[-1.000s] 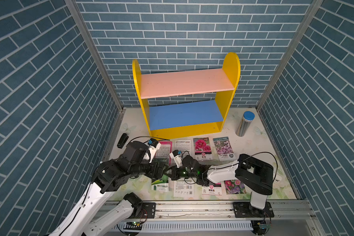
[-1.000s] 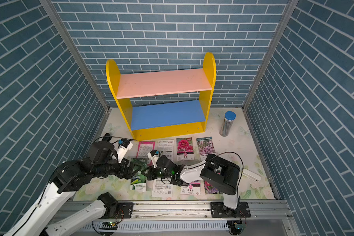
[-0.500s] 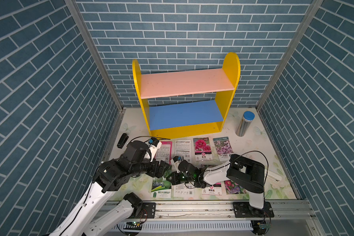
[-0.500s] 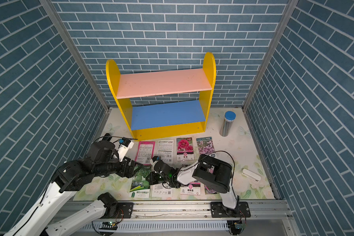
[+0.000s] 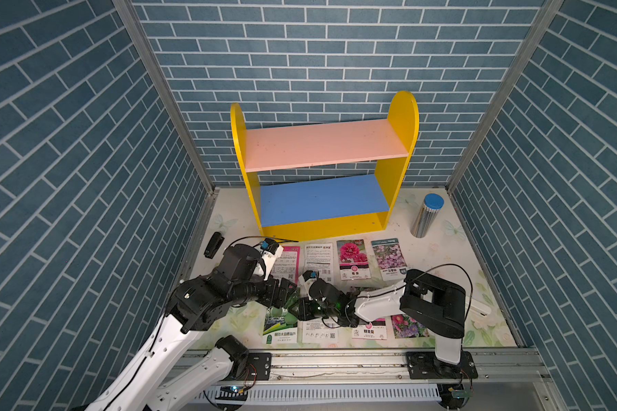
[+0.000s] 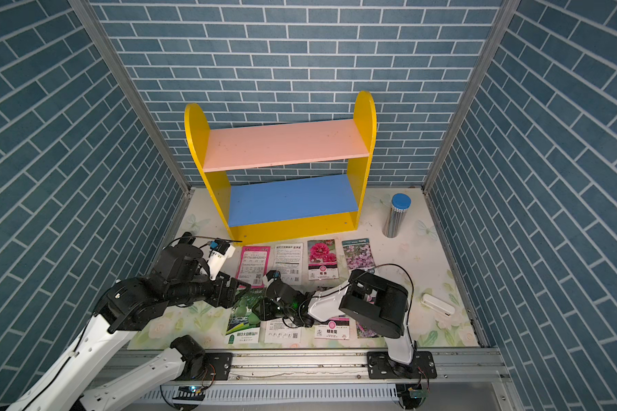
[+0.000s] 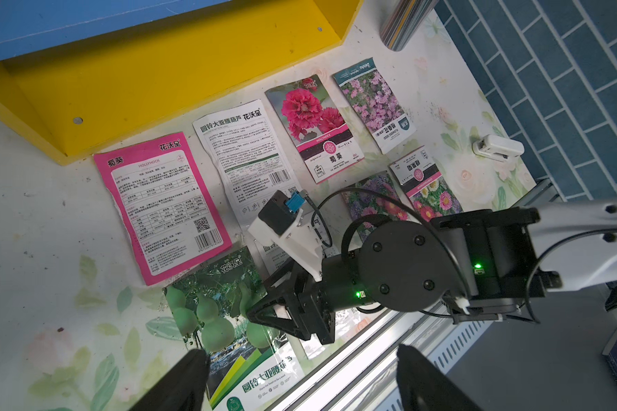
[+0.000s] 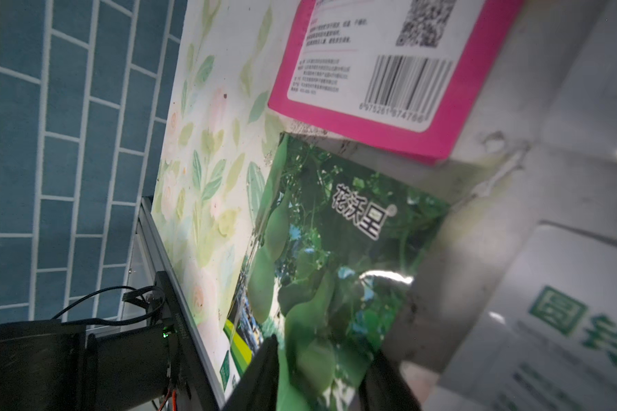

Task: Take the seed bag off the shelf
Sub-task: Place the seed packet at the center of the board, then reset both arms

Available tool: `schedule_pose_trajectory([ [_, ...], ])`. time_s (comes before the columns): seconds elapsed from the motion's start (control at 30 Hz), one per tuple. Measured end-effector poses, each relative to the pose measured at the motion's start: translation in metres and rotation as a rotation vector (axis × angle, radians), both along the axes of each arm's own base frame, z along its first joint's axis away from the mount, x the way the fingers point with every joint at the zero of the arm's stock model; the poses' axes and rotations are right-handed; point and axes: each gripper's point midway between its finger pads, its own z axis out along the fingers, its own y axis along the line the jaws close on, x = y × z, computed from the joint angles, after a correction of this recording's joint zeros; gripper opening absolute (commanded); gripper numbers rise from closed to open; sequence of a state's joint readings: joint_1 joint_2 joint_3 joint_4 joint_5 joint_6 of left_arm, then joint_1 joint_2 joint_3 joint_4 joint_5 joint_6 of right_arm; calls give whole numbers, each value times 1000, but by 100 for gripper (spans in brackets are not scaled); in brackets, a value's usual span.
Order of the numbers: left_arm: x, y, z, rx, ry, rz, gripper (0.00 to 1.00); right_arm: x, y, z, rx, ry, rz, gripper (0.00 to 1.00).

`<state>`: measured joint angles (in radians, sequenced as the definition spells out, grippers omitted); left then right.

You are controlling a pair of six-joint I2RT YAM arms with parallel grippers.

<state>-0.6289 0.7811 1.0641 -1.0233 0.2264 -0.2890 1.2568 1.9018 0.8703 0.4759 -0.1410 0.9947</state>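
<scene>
Well, the green seed bag (image 5: 280, 325) lay flat on the flowered worktop (image 5: 442, 256), well out in front of the shelf (image 5: 323, 170) and off both its boards, in the farther row of packets from the shelf's yellow base. The right claw (image 7: 260, 299) sat low over that bag on the side away from the shelf's left panel. Its fingers (image 8: 260, 373) were parted, and in the right wrist view the bag's glossy gourd picture (image 8: 335, 249) showed in the gap between them. I could not tell whether either finger touched the packet. The left claw (image 7: 300, 350) hung over the same bag, spread wide, with nothing between its fingers (image 7: 182, 380). Just in front of the shelf's base ran a nearer row of four packets: a pink one (image 5: 287, 263), a white printed one (image 5: 318, 261), a red hollyhock one (image 5: 352, 258) and a purple-flowered one (image 5: 389, 258). A metal canister (image 5: 426, 215) with a blue lid stood upright just beside the shelf's side panel, on the right arm's side. A small black object (image 5: 213, 244) lay near the shelf's opposite front corner.
</scene>
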Motion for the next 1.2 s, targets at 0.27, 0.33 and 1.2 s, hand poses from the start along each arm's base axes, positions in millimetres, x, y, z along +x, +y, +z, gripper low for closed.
schedule_pose_trajectory([
  [0.27, 5, -2, 2, -6, -14, 9, 93, 0, -11, 39, 10, -92, 41, 62],
  [0.33, 8, -3, 5, -13, -28, 14, 95, -1, -11, 59, 48, -132, 64, 73],
  [1.2, 87, -4, 45, -62, -348, 235, 100, 85, -199, 160, -133, -675, -219, 100],
])
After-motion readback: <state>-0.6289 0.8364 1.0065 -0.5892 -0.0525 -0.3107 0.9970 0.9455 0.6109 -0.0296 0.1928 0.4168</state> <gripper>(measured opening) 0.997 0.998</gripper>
